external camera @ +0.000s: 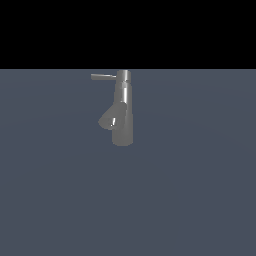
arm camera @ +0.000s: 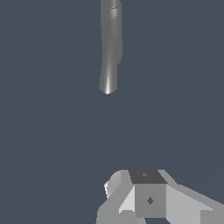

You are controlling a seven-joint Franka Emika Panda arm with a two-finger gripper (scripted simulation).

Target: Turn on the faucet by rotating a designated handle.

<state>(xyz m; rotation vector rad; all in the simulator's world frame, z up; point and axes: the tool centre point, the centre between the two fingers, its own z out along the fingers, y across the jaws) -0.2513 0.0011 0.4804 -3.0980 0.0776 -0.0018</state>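
Observation:
The grey metallic faucet [external camera: 123, 110] stands upright on the dark blue-grey floor in the middle of the exterior view. Its short thick spout [external camera: 111, 118] angles down toward the exterior view's left. The thin handle [external camera: 103, 76] sticks out level from the faucet's top, also toward the exterior view's left. The arm and gripper do not show in the exterior view. In the wrist view the faucet [arm camera: 110, 48] appears as a long grey shape, well apart from my gripper [arm camera: 146, 183]. The fingers show as one block with no gap and hold nothing. I cannot pick out the handle in the wrist view.
The flat blue-grey floor [external camera: 200, 200] stretches all around the faucet. A black band fills the upper part of the exterior view.

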